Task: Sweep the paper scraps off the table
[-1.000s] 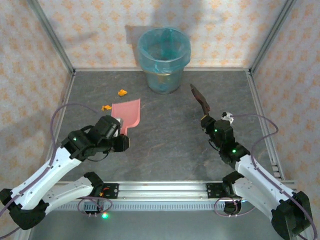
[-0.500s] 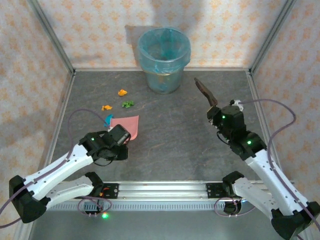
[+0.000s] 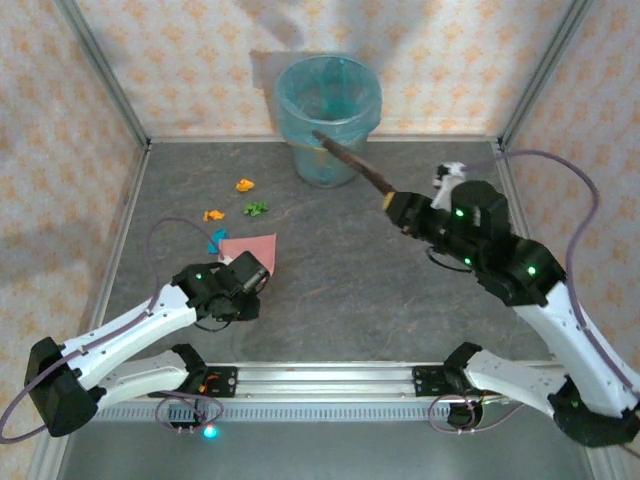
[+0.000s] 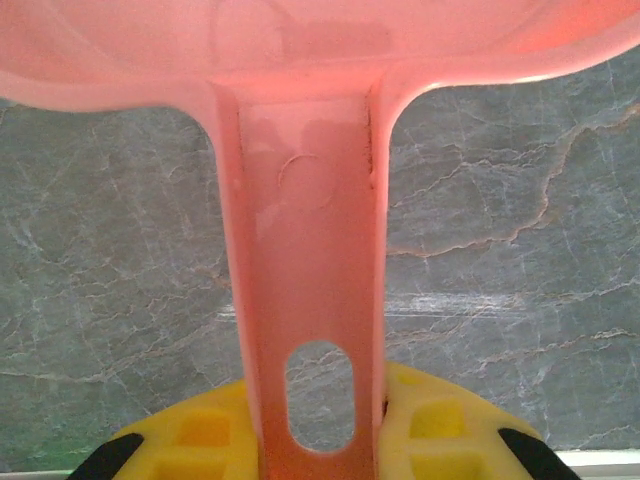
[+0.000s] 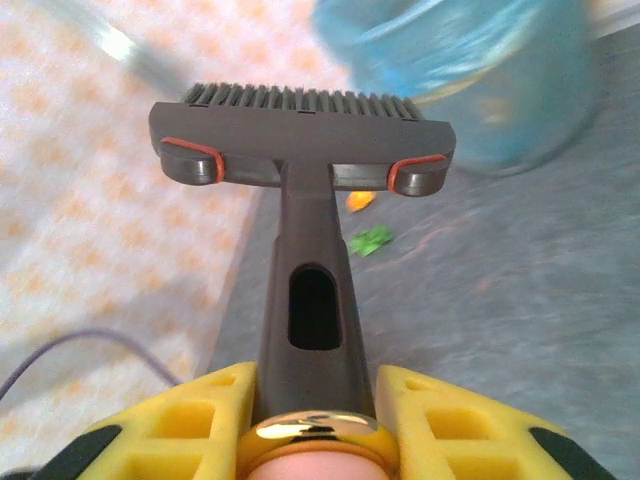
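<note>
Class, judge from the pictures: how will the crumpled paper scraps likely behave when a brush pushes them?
The paper scraps look tiny and crumpled, so probably very light: they may skip or scatter rather than slide steadily. Their irregular shapes suggest tumbling, not straight rolling. The smooth-looking table likely offers little grip.

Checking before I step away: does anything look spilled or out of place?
Only the paper scraps lie loose on the table, left of the bin: two orange, one green, one blue beside the dustpan. Nothing looks tipped or broken.
</note>
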You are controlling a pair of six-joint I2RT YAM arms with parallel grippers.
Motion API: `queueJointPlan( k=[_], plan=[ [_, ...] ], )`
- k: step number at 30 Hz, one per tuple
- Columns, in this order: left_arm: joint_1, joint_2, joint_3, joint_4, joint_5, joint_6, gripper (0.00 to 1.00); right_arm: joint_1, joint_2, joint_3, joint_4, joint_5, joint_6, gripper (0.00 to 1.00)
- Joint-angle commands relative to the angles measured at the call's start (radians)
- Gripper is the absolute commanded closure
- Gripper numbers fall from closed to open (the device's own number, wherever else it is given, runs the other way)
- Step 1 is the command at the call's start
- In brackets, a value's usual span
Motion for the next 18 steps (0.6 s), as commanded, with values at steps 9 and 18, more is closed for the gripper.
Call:
queueJointPlan(
  k=[9,18],
  plan=[
    [-0.021,-0.018,-0.009,-0.131,-0.088,-0.112,1.00,0.146,0.586,0.375,0.076,-0.007,-0.129,1.00],
    [-0.040,-0.086,-0.046,-0.235,-0.104,-0.210,1.00,0.148,0.843,0.462,0.192,0.017,-0.184,1.00]
  ],
)
